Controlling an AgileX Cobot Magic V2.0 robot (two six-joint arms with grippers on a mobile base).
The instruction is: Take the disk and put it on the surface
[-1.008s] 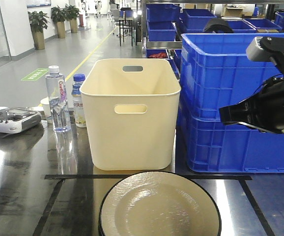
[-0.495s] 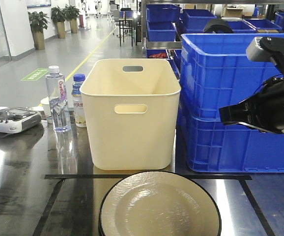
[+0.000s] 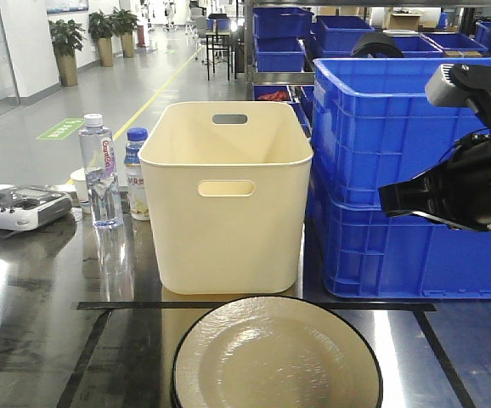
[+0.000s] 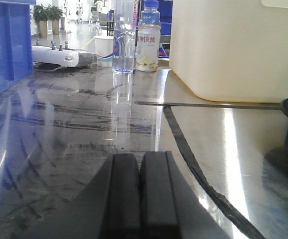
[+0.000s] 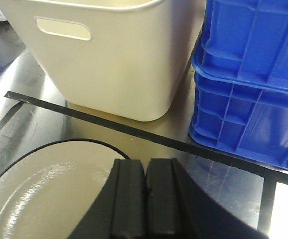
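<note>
The left pincer (image 4: 141, 191) hovers low over the dark, glossy, tape-marked bench (image 4: 84, 129), clenched on nothing; dropped lower, it could scrape that reflective top. The round beige disk with a black rim (image 3: 275, 357) lies flat inside the black tape rectangle, in front of the cream plastic tub (image 3: 226, 191). It seems to sit on a stack, so more than one may lift together. The right pincer (image 5: 145, 199) hangs high by the blue crates, to the right of the disk, also pressed together and empty; descending onto the disk like this it would strike the smooth, shallow rim and slide off. The disk's near edge is cut off, and the stack's depth is unclear
</note>
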